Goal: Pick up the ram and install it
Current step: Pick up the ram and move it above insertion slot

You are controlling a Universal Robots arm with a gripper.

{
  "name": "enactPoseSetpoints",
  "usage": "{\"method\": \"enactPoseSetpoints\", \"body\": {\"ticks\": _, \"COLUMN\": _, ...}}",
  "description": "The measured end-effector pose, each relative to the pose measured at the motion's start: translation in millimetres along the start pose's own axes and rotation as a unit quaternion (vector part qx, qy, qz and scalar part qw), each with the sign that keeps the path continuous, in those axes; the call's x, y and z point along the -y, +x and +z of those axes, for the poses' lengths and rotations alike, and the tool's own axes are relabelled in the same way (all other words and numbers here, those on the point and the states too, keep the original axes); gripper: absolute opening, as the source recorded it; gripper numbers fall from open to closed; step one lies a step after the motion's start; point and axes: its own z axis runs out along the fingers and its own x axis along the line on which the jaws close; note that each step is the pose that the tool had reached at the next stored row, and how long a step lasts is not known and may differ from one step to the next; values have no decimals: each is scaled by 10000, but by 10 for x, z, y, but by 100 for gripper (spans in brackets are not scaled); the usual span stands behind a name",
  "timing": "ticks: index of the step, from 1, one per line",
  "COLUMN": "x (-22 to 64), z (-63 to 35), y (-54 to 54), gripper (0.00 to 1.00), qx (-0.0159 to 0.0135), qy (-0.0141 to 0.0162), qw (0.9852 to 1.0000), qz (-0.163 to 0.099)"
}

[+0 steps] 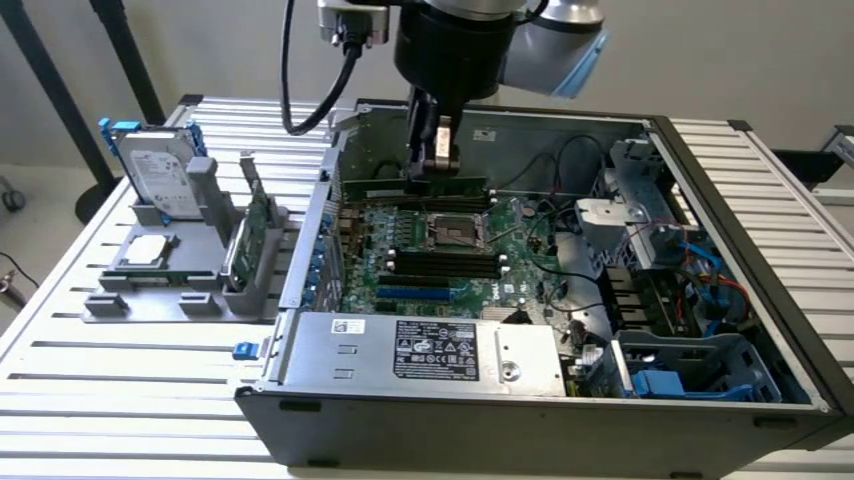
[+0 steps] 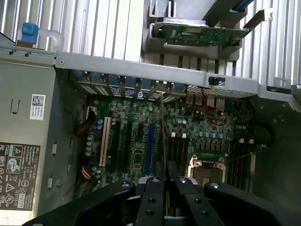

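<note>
In the exterior view's upper centre, the gripper pinches the ram (held level) inside the open computer case, above its motherboard; the left rack holds a hard drive.

Looks like a robotics lab or test bench, not anybody's home. The counter is ribbed aluminium extrusion. An opened-up desktop PC case lies on it with the motherboard bare. A grey parts fixture props a hard drive upright. An industrial robot arm hangs over the case, its end effector clamped on the ram.
</note>
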Motion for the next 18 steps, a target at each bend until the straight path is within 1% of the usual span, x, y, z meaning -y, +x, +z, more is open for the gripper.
{"method": "enactPoseSetpoints", "body": {"ticks": 3, "x": 44, "z": 16, "y": -112, "gripper": 14, "qx": -30, "qy": -2, "qw": 10000, "qz": 4}}
{"method": "enactPoseSetpoints", "body": {"ticks": 6, "x": 72, "z": 35, "y": -231, "gripper": 14, "qx": -71, "qy": -5, "qw": 10000, "qz": 10}}
{"method": "enactPoseSetpoints", "body": {"ticks": 8, "x": 92, "z": 45, "y": -278, "gripper": 14, "qx": -80, "qy": -6, "qw": 10000, "qz": 16}}
{"method": "enactPoseSetpoints", "body": {"ticks": 10, "x": 113, "z": 52, "y": -294, "gripper": 14, "qx": -77, "qy": -1, "qw": 10000, "qz": 51}}
{"method": "enactPoseSetpoints", "body": {"ticks": 12, "x": 134, "z": 60, "y": -297, "gripper": 14, "qx": -68, "qy": 7, "qw": 9999, "qz": 119}}
{"method": "enactPoseSetpoints", "body": {"ticks": 15, "x": 153, "z": 76, "y": -298, "gripper": 14, "qx": -48, "qy": 25, "qw": 9996, "qz": 272}}
{"method": "enactPoseSetpoints", "body": {"ticks": 18, "x": 163, "z": 95, "y": -297, "gripper": 14, "qx": -24, "qy": 47, "qw": 9989, "qz": 459}}
